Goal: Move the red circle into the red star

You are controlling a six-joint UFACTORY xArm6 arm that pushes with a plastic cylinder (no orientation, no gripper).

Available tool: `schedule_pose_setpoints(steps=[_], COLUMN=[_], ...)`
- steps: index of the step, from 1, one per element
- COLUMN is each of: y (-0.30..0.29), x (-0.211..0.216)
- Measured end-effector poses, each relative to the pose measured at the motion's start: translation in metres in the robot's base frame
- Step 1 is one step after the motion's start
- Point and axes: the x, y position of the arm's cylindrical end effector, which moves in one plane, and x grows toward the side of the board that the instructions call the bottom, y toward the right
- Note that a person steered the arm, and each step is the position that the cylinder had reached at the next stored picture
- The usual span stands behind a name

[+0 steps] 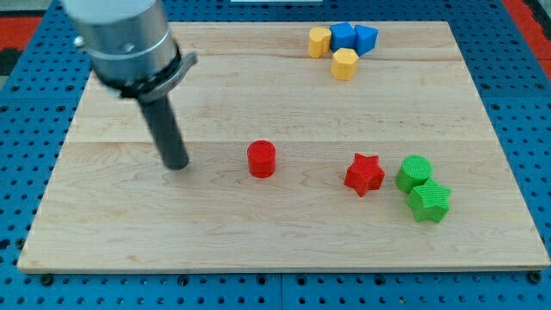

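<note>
1. Worktop (284, 250): pale wooden board lying on a blue perforated base (525, 103).
2. My tip (177, 165): lower end of the dark rod, resting on the board left of centre. No fingers on this rig, only the rod, so there is no open or closed state to record.
3. Red circle (262, 159): short red cylinder, upright, near the board's middle. It lies to the view's right of my tip, near it but apart; bare wood shows between them.
4. Red star (364, 175): further to the view's right of the red circle, slightly lower in view. Clear gap between the two; not touching.
5. Tip, red circle and red star run in a rough line from the view's left to right.
6. Green circle (415, 171): just right of the red star, close beside it; contact cannot be told.
7. Green star (430, 202): below and slightly right of the green circle, touching or nearly so.
8. Cluster at the view's top right, well apart from the red blocks: yellow block (319, 41), blue block (343, 37), second blue block (366, 38), packed side by side; yellow hexagonal block (344, 64) just below them.
</note>
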Motion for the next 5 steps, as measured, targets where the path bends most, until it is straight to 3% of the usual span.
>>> schedule_pose_setpoints(steps=[1,2,3,5], y=[0.088,0.109,0.075,0.225], x=[0.0,0.011,0.013,0.033])
